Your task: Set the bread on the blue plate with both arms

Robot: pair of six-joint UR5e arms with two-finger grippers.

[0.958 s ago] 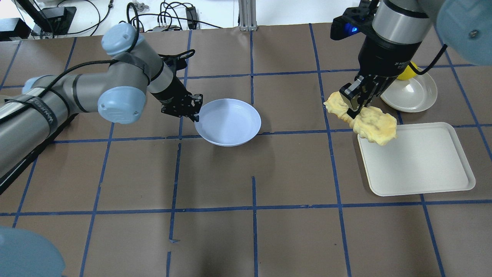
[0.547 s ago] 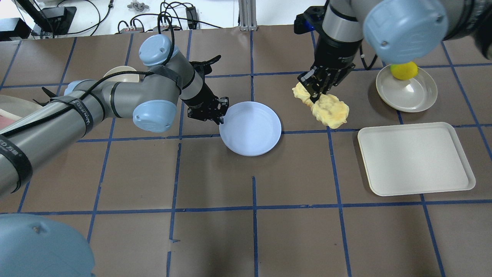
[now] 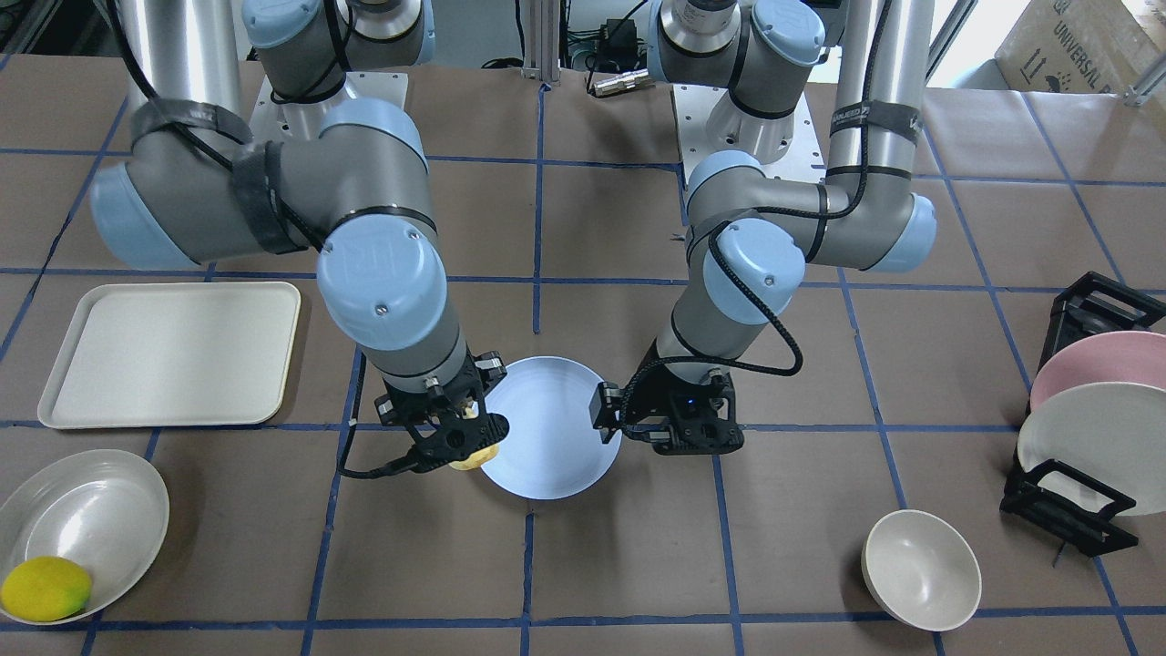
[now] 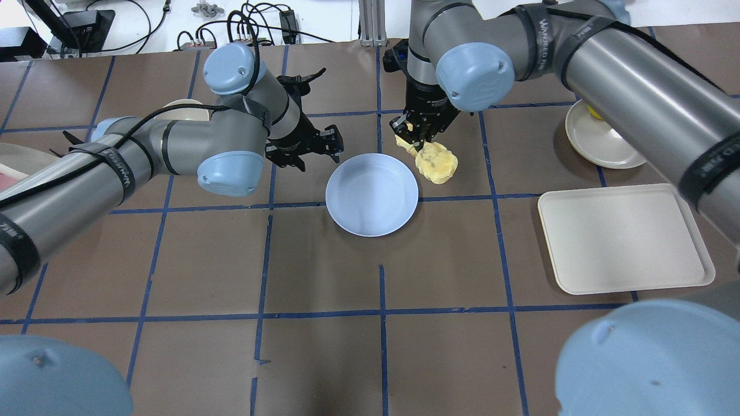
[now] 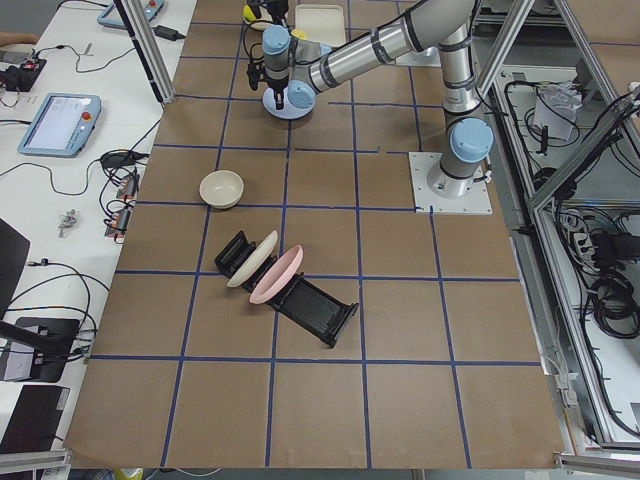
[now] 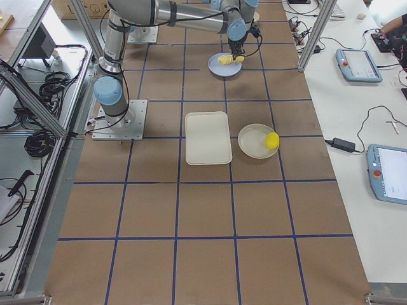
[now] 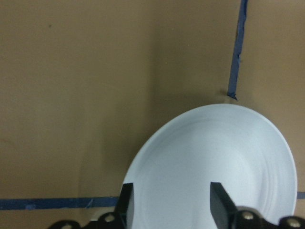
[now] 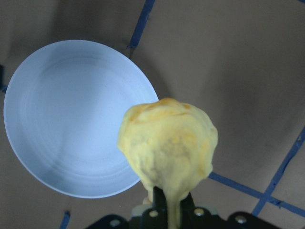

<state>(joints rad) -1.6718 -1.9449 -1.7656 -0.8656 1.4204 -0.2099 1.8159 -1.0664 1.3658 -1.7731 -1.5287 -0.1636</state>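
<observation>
The blue plate (image 4: 372,193) lies flat at the table's middle and has nothing on it. My right gripper (image 4: 417,136) is shut on the bread (image 4: 437,163), a bumpy pale yellow loaf. The loaf hangs just past the plate's far right rim. In the right wrist view the bread (image 8: 167,150) hangs beside the plate (image 8: 66,119), over its edge. My left gripper (image 4: 317,153) is open and empty at the plate's far left, right at the rim. The left wrist view shows its fingers (image 7: 126,205) spread, with the plate (image 7: 214,162) ahead.
A white tray (image 4: 624,237) lies at the right. An off-white plate (image 3: 82,519) with a lemon (image 3: 46,588) lies beyond it. A bowl (image 3: 920,569) and a rack (image 3: 1084,510) with a pink and a white plate stand on the left arm's side.
My right gripper has carried the bread left, from over the tray to the plate's rim. My left gripper pushed the plate right, then let go of its rim.
</observation>
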